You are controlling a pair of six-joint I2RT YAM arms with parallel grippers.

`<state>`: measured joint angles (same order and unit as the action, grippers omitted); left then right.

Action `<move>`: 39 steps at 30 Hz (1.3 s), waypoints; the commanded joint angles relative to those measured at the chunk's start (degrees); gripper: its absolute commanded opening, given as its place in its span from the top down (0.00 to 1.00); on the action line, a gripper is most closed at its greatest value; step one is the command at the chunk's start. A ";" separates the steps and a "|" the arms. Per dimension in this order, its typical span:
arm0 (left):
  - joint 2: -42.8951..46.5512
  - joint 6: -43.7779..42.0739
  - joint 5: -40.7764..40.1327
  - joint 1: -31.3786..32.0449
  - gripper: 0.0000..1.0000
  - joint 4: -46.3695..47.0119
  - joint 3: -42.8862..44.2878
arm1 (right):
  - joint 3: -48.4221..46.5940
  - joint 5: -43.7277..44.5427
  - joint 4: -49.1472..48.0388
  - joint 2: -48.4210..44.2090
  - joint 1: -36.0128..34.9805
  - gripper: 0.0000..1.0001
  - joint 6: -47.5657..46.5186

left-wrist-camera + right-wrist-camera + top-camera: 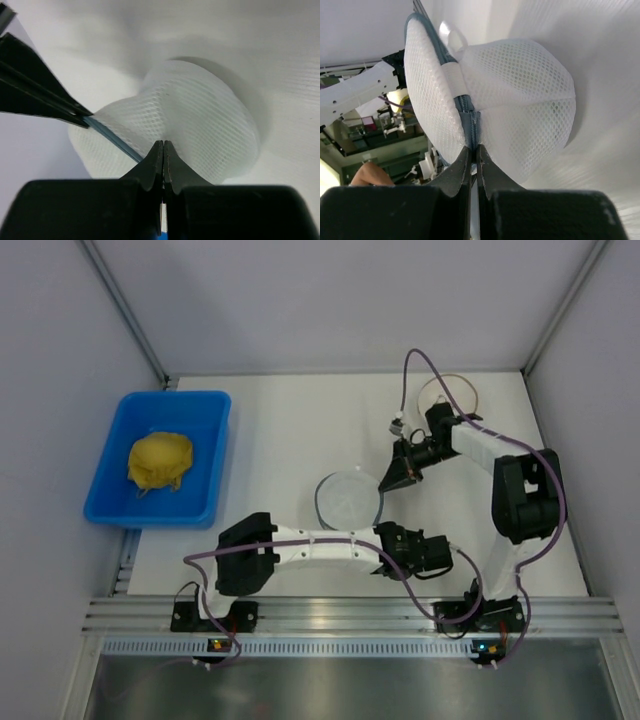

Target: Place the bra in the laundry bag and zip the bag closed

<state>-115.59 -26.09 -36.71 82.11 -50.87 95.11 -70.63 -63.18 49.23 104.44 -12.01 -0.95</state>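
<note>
The laundry bag [347,498], a round white mesh pouch with a blue-grey zipper rim, rests on the table, held between both grippers. My left gripper [380,530] is shut on the bag's near edge; in the left wrist view its tips [163,144] pinch the mesh [200,125] where the zipper band [112,136] ends. My right gripper [392,480] is shut on the zipper rim; in the right wrist view its tips [474,148] clamp the zipper [469,117] of the bag [520,95]. The bra does not show in any view.
A blue bin [112,502] at the left holds a yellow cloth lump [160,461]. A white disc with a tan rim [447,393] lies at the back right, behind the right arm. Grey walls close in both sides.
</note>
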 commanded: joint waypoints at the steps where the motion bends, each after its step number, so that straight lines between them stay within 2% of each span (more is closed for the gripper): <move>1: 4.41 3.41 2.61 2.09 1.00 0.34 -2.64 | -6.00 2.18 -5.37 1.63 1.46 1.00 -0.54; 8: 7.66 3.94 2.52 2.18 1.00 2.44 -7.13 | -9.44 6.05 -5.03 2.52 4.36 1.00 -1.33; 9: 7.83 3.33 2.08 2.18 1.00 3.23 -7.83 | -9.61 5.87 -4.33 2.26 4.36 0.95 -1.42; 10: 7.75 2.63 0.77 1.92 1.00 4.02 -8.01 | -9.61 5.44 -1.71 1.73 4.28 0.82 -1.42; 11: 7.49 1.23 0.15 1.83 1.00 5.68 -7.75 | -9.35 4.74 -0.38 1.21 4.28 0.54 -1.60; 15: 5.12 -0.81 -1.08 0.43 1.00 7.01 -4.07 | -8.47 6.22 7.52 -2.83 4.36 0.29 -5.44; 17: 3.28 -1.42 -1.61 -0.28 1.00 7.10 -1.26 | -8.47 7.19 13.31 -3.98 4.36 0.26 -7.56; 21: 2.04 -3.44 -2.14 -0.72 1.00 9.38 0.78 | -4.97 3.60 18.70 -3.90 4.10 0.26 -11.61; 28: 0.72 -5.29 -2.05 -0.72 1.00 10.53 1.92 | -3.02 0.60 13.79 -1.35 -2.92 0.26 -8.37; 32: 0.45 -5.99 -2.14 -0.72 1.00 11.05 1.66 | -3.37 0.34 13.61 0.58 -5.30 0.32 -8.36; 35: 0.37 -5.99 -1.88 -0.72 1.00 10.97 1.74 | -3.90 0.51 13.61 1.29 -6.36 0.46 -8.45; 36: 0.45 -5.82 -1.88 -0.72 1.00 10.97 1.83 | -4.34 0.77 13.52 1.38 -6.45 0.59 -8.37; 38: 0.63 -5.82 -1.61 -0.72 1.00 10.97 1.57 | -5.13 1.04 13.26 1.81 -6.54 0.73 -8.10; 39: 0.72 -5.82 -1.52 -0.63 1.00 10.97 1.48 | -5.48 1.21 13.17 2.25 -6.53 0.87 -8.10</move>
<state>-115.28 -31.64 -37.78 81.32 -42.09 94.83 -73.25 -60.86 63.55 106.13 -17.63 -8.91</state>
